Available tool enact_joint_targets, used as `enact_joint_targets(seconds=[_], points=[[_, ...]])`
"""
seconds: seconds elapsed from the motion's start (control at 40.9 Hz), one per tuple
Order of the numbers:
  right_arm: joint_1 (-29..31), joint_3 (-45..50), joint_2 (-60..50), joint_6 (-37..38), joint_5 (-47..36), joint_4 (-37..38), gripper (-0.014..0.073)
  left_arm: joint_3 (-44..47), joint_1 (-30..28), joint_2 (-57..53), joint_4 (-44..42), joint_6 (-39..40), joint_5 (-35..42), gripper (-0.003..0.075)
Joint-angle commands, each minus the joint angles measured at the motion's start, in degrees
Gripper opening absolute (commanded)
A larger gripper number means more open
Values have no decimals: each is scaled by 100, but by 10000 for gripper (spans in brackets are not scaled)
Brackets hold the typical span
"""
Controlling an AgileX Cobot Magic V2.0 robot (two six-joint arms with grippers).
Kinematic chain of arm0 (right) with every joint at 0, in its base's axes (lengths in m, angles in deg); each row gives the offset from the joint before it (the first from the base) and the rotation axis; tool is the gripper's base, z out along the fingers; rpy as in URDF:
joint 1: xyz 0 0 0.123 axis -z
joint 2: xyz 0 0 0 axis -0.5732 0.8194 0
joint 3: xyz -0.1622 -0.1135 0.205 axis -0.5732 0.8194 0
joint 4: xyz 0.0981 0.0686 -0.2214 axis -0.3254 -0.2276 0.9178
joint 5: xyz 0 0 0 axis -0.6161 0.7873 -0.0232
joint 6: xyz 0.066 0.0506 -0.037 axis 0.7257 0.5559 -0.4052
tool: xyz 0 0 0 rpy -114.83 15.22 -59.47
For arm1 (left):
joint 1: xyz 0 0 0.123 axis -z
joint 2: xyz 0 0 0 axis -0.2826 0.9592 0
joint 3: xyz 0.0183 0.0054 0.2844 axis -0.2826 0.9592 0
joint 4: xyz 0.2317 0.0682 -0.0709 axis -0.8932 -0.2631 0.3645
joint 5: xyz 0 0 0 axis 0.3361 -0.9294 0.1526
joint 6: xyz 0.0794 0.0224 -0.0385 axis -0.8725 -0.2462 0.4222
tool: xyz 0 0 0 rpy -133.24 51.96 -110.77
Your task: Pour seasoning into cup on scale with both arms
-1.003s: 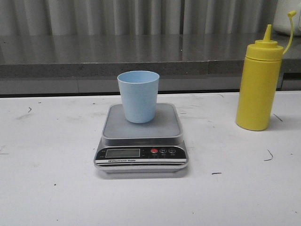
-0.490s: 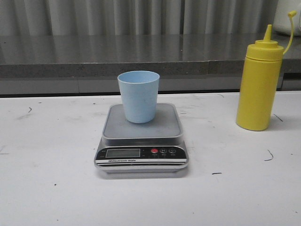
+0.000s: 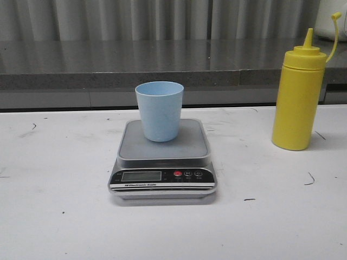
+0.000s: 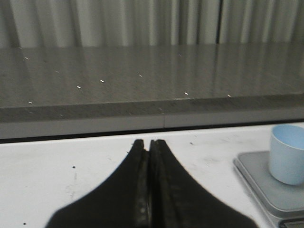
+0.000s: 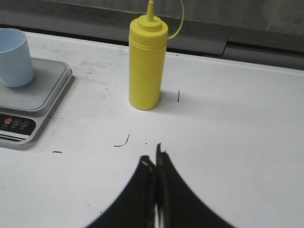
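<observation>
One cup [image 3: 159,110], pale blue, on the scale platform. One scale [image 3: 163,158], middle of the table [image 3: 54,216]. Scale front panel: one display [image 3: 141,176], one red button [image 3: 178,174], two dark round buttons beside it. One seasoning bottle [image 3: 299,97], yellow, toward the table's far right edge, with one nozzle and one tethered tip cover. Two grippers: one left gripper [image 4: 147,142], one right gripper [image 5: 152,159], each with two black fingers pressed together. Several short dark scuff marks on the table, not countable exactly.
</observation>
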State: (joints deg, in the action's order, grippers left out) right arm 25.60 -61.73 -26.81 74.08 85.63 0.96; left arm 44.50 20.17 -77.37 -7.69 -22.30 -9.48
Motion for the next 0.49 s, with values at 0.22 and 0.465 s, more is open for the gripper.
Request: enact_joint_targets(seconds=[0.22, 0.465], points=[[1, -182, 70, -51, -392, 62, -112, 1313, -373, -1028, 11, 18, 1445, -20], [1, -182, 70, -51, -392, 62, -112, 1657, -205, -1017, 11, 18, 1728, -20]])
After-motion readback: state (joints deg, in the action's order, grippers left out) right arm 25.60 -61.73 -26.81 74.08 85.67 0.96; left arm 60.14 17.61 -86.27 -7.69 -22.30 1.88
